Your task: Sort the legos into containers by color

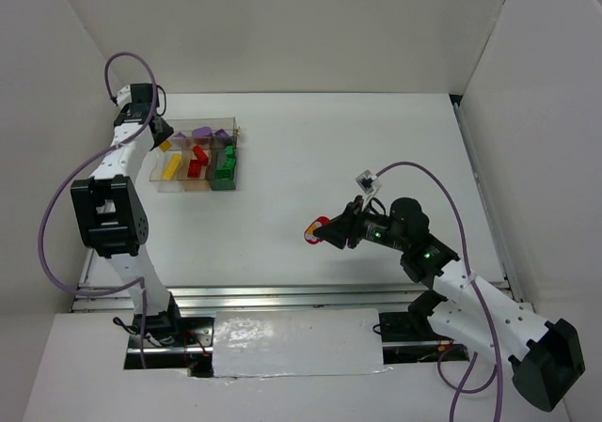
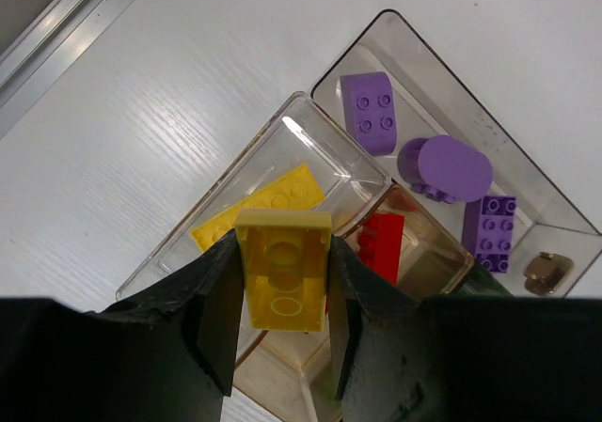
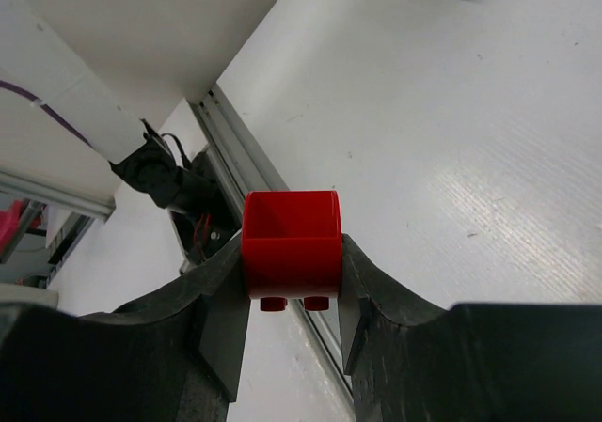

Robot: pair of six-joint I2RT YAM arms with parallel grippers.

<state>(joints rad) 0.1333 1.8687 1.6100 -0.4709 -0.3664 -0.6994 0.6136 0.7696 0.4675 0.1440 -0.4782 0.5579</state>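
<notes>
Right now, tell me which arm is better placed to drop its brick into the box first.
Left. The left gripper holds a yellow brick right above the box compartment that has a yellow piece. The right gripper grips a red brick out over the table, far from the box.

Clamped left hand (image 2: 283,286), clamped right hand (image 3: 292,276)

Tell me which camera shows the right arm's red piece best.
Right wrist: the red piece sits large and centred between the jaws. The top view shows it only as a small red spot; the left wrist view misses it.
</notes>
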